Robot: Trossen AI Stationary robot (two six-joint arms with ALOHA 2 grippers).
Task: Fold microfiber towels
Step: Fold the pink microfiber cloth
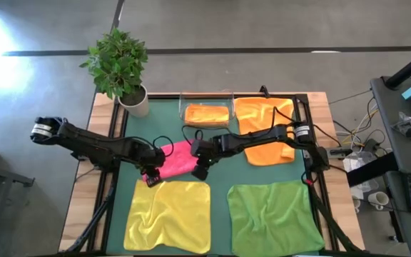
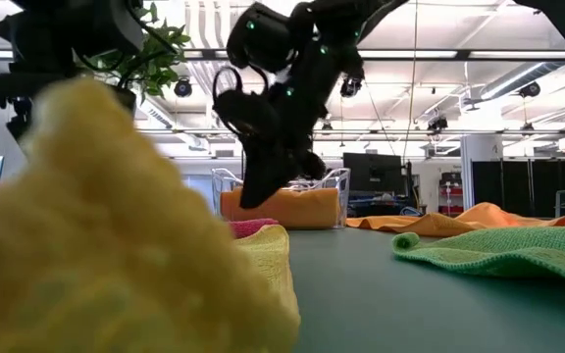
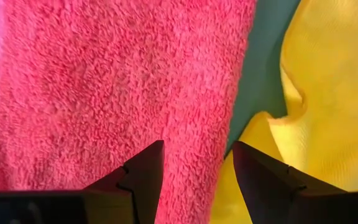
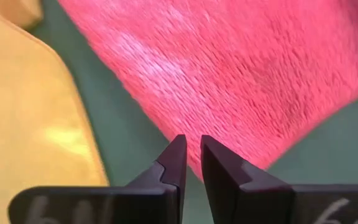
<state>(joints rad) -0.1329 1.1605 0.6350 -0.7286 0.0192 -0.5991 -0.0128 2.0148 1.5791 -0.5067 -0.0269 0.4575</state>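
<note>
In the low view the left half of the frame is being filled by a blurred yellow towel, and the pink towel is being hidden behind it, all but a sliver at centre. The left gripper is being screened entirely there. In the high view, the pink towel's left and right ends are being covered by both arms. The green towel is being cut off by the bottom edge, lower right.

open-plan lab: monitors, ceiling strip lights
</note>
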